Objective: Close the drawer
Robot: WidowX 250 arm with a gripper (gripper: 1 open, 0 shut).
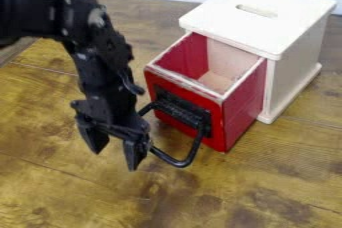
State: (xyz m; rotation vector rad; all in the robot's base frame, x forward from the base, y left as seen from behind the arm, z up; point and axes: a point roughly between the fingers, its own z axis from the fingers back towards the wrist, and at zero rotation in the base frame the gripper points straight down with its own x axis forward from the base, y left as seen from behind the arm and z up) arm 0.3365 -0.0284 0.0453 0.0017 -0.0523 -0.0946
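One camera view here, looking down across a worn, dark-stained wooden desk (267, 192). Right of centre sits the pale wooden box with a slotted top (261, 17), and out of its front sticks the red drawer with pale wood top edges, pulled well open so you can see straight into its bare wooden interior. A black bracket (181, 112) is fixed to the red face, and from it the large black loop handle (181, 152) hangs down and forward toward the desk.

The black robot arm (87, 42) reaches in from the upper left, a little blurred. Its black two-fingered pincer (115, 146) points downward, low over the desk, jaws spread wide with nothing between them. The nearer finger (138, 150) sits right at the left end of the loop handle, overlapping it from this angle; whether they actually touch, I cannot tell. The other finger stands left of it, clear of the drawer.
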